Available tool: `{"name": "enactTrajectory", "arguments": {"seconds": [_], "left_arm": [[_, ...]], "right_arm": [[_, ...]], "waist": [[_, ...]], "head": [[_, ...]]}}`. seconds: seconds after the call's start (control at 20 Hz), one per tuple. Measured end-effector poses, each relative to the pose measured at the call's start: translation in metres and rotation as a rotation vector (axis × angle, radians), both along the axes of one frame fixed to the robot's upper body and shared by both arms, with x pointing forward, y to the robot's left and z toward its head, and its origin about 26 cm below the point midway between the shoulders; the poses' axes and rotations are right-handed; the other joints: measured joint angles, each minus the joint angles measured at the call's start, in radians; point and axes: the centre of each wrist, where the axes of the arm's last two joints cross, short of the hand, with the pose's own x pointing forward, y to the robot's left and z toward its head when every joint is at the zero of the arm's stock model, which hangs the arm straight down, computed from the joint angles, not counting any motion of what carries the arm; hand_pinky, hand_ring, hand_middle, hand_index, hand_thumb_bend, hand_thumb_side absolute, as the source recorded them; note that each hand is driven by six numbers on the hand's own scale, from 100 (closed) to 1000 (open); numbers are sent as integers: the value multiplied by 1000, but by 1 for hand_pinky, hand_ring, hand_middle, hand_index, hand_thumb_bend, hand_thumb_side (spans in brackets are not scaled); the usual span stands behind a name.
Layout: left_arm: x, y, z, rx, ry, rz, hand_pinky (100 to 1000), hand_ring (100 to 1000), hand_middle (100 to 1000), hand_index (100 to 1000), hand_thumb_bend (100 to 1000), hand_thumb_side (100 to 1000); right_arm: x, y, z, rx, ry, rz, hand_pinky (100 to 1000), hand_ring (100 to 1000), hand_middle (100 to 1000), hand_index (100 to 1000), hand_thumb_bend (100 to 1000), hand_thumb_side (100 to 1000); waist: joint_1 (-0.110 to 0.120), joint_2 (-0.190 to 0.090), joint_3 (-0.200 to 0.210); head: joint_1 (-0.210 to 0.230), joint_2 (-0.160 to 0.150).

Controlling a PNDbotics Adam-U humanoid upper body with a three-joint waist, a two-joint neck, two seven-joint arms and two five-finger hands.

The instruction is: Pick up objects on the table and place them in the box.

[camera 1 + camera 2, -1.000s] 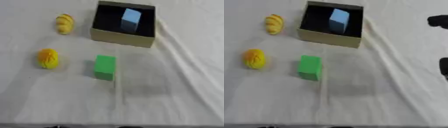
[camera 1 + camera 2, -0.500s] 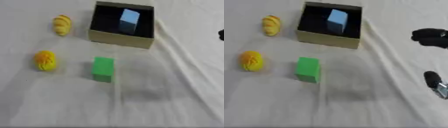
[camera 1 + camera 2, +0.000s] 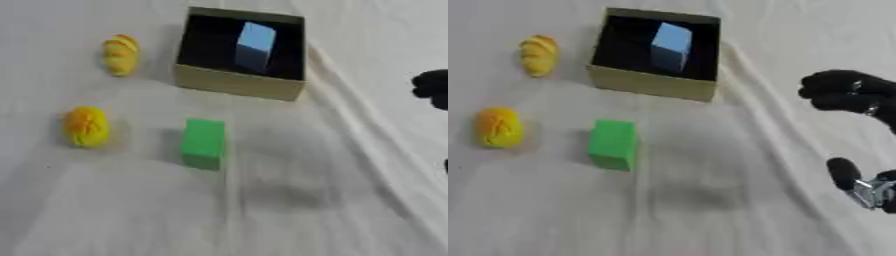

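Note:
A tan cardboard box (image 3: 236, 85) with a dark inside stands at the back centre, and a light blue block (image 3: 255, 42) stands in it. On the white cloth in front of the box lies a green block (image 3: 204, 142). A yellow ridged object (image 3: 122, 54) lies left of the box. A rounder yellow-orange object (image 3: 87, 126) lies left of the green block. My black right hand (image 3: 846, 95) reaches in from the right edge, well right of the green block, fingers above and thumb (image 3: 843, 174) below, spread apart and holding nothing. The left hand shows nowhere.
The white cloth (image 3: 289, 200) covering the table has a raised fold running from the box's right corner down toward the lower right. A faint shadow lies on the cloth right of and below the green block.
My right hand has come further in from the right edge, toward the middle of the table. The box, blocks and yellow objects have not moved on the cloth.

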Motion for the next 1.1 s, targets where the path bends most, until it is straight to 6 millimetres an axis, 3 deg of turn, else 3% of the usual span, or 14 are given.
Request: {"name": "enactTrajectory", "arguments": {"seconds": [0.15, 0.4, 0.65, 1.1], "left_arm": [[0, -10, 11, 140, -32, 20, 721, 724, 714, 876, 171, 432], [-2, -33, 26, 405, -13, 60, 745, 749, 742, 900, 150, 572], [-4, -60, 36, 635, 72, 62, 762, 771, 765, 905, 164, 611], [-5, -80, 27, 882, 224, 16, 804, 808, 806, 925, 191, 731]], "right_arm": [[0, 0, -1, 9, 4, -4, 913, 904, 838, 907, 100, 521], [-1, 0, -4, 77, 19, -21, 915, 901, 832, 903, 100, 507], [-2, -2, -5, 128, 23, -40, 916, 899, 829, 902, 100, 506], [-2, -3, -8, 148, 33, -53, 918, 899, 827, 901, 100, 519]], "waist": [[4, -2, 1], [8, -6, 3], [12, -8, 4], [17, -11, 3]], "head": [[0, 2], [-8, 10], [-20, 17], [-24, 17]]}}
